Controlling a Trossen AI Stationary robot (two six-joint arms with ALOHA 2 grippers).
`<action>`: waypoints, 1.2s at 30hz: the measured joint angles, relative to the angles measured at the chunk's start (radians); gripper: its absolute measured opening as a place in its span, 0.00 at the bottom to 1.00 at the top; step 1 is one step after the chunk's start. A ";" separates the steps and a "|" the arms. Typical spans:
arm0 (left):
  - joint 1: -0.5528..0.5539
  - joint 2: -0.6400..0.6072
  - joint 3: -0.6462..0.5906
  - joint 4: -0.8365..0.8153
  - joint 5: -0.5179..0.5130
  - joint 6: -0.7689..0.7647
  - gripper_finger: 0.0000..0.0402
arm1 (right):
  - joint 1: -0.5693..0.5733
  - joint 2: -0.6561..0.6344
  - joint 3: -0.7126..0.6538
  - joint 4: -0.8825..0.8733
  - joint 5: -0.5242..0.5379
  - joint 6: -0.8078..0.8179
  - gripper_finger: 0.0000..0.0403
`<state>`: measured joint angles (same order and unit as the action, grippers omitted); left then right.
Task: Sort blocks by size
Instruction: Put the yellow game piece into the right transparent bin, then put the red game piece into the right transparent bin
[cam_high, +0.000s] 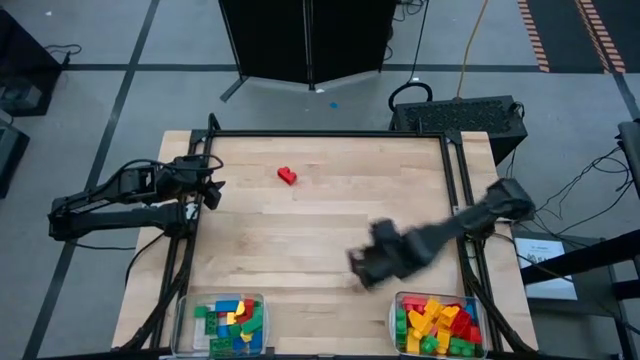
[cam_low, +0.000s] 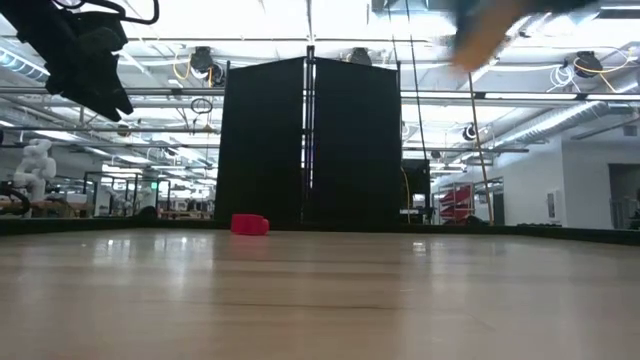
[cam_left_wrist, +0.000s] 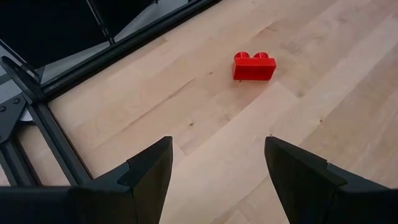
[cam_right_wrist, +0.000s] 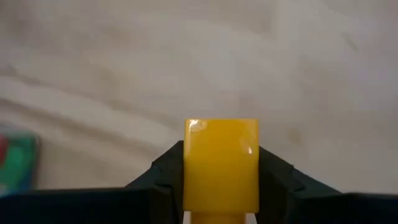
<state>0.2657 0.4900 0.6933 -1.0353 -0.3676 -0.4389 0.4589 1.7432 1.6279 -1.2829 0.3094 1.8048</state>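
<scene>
High cam overhead; low cam table-level; both plus left wrist share red block (cam_high: 287, 176).

The bench (cam_high: 320, 230) is pale, smooth wood with a soft shine. On it, the red block (cam_left_wrist: 254, 66) looks like hard, shiny plastic. The yellow block (cam_right_wrist: 221, 165) looks smooth and glossy too.

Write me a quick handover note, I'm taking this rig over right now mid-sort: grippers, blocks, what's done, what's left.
Right gripper: shut on a yellow block, above the table's near middle, close to the right bin.
Left gripper: open, empty, waiting at the table's left edge.
Red block: alone on the table, far side.
Done: most blocks sit in the left bin and the right bin.
Left: drop the yellow block, then fetch and sort the red one.
</scene>
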 joint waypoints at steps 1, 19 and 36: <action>0.000 0.000 0.000 0.000 0.000 0.000 0.64 | 0.053 -0.020 0.000 -0.044 -0.003 0.082 0.28; 0.000 0.000 0.000 0.000 -0.008 -0.019 0.64 | 0.430 0.001 0.000 -0.114 -0.290 0.481 0.28; 0.000 0.000 0.000 -0.001 -0.016 -0.023 0.64 | 0.426 0.046 0.000 -0.109 -0.289 0.427 0.68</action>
<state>0.2661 0.4900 0.6933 -1.0359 -0.3832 -0.4614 0.8852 1.7889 1.6276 -1.3923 0.0200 2.2319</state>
